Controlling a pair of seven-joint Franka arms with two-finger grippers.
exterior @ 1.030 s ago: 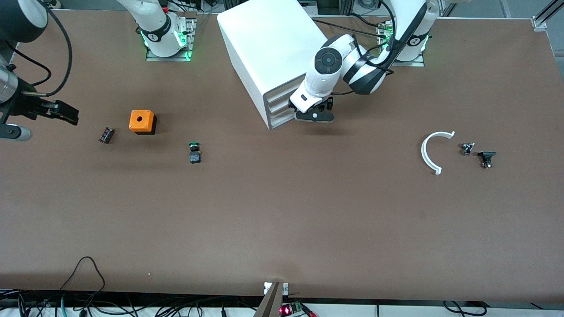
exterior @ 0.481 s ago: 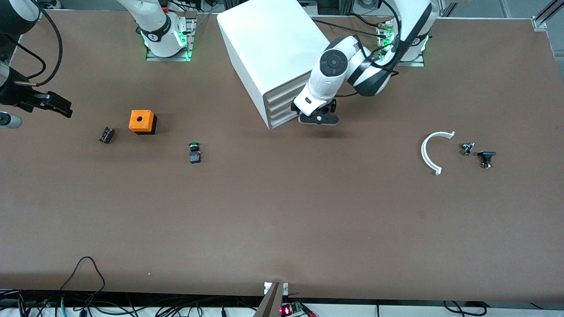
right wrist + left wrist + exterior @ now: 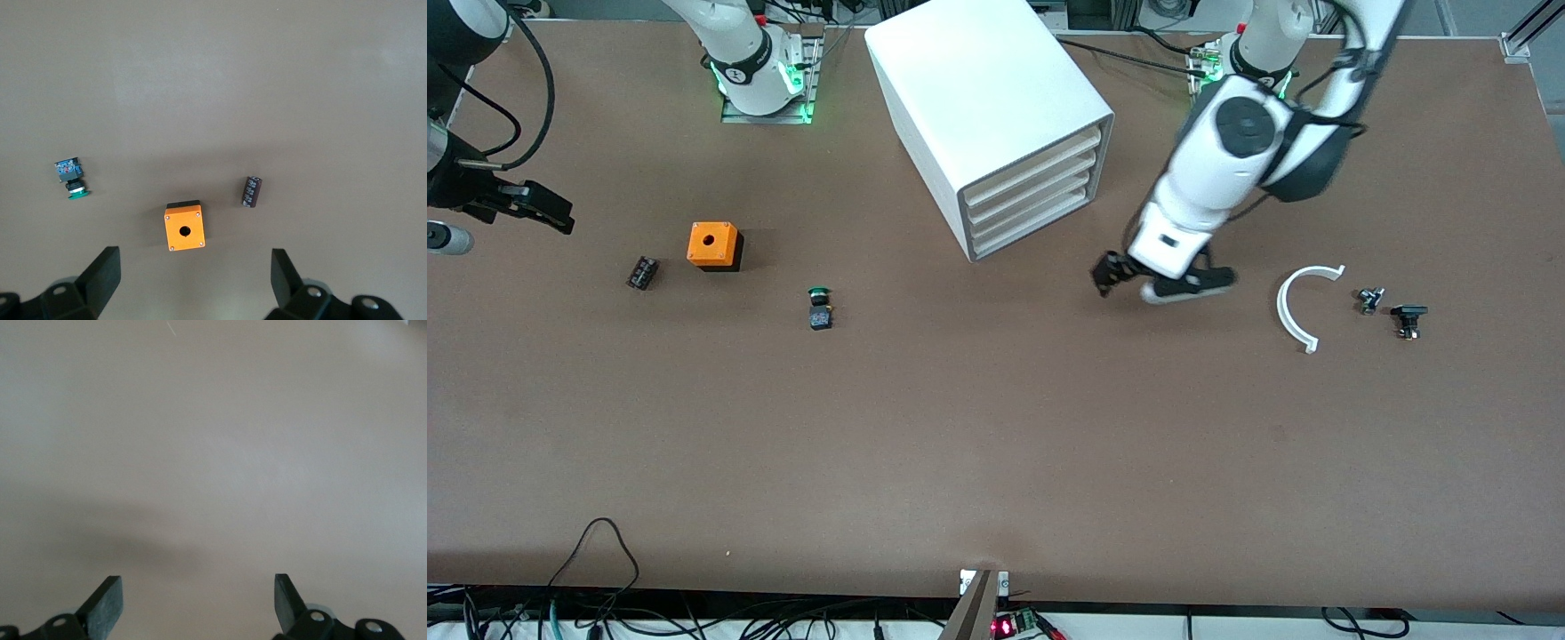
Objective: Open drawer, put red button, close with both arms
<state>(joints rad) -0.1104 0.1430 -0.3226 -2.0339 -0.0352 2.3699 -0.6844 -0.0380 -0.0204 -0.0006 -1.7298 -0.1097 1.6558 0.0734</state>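
Over bare table between the drawer cabinet [image 3: 996,98] and the white arc [image 3: 1288,311], the left gripper [image 3: 1110,274] hangs with jaws wide apart and empty. It has withdrawn from the cabinet front, where all drawers sit shut. The right gripper [image 3: 551,218], also open and empty, waits near the orange box [image 3: 713,244]. No red button is visible; it is probably inside a drawer.

I see a matt brown table [image 3: 996,444], a smooth white plastic drawer cabinet [image 3: 978,98], and glossy white arms [image 3: 1209,169].
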